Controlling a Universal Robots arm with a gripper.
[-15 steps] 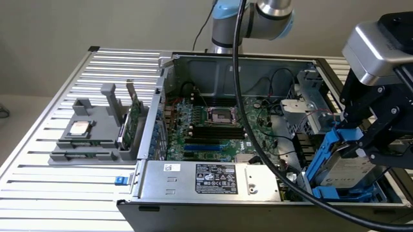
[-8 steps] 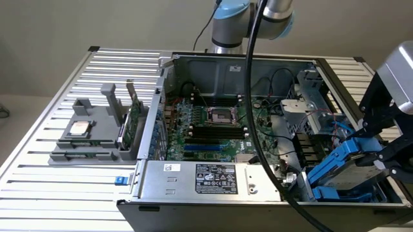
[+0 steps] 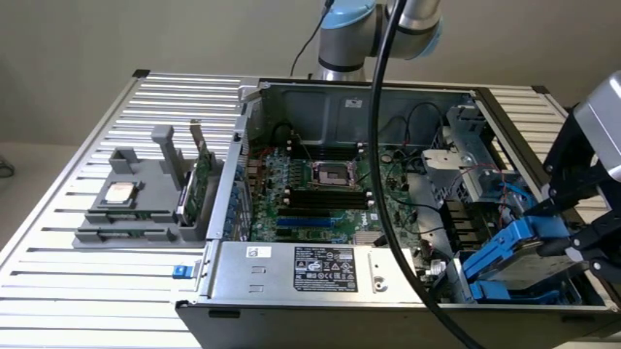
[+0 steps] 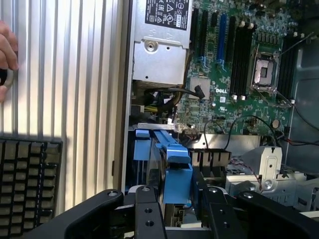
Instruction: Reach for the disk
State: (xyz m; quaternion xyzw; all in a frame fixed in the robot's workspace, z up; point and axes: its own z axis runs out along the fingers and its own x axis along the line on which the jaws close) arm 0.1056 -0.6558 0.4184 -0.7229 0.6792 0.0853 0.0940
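The disk (image 3: 524, 260) sits at the near corner of the open computer case (image 3: 350, 109), on the exterior view's right. Its blue carrier rails are tilted upward and its silver body shows between them. My gripper (image 3: 565, 234) is right at it, its black fingers (image 3: 582, 218) reaching in from the exterior view's right. In the wrist view the blue carrier of the disk (image 4: 177, 172) stands between my two black fingers (image 4: 147, 211), one on each side and close to it. The gripper (image 4: 178, 201) is partly shut on the carrier.
A silver power supply box (image 3: 301, 269) lies along the case's front next to the disk. The motherboard (image 3: 321, 196) fills the middle. A black cable (image 3: 383, 182) hangs across the case. A grey holder with a CPU chip (image 3: 121, 193) stands on the slatted table (image 3: 97, 291). A hand (image 4: 6, 55) and a keyboard (image 4: 27, 179) are near.
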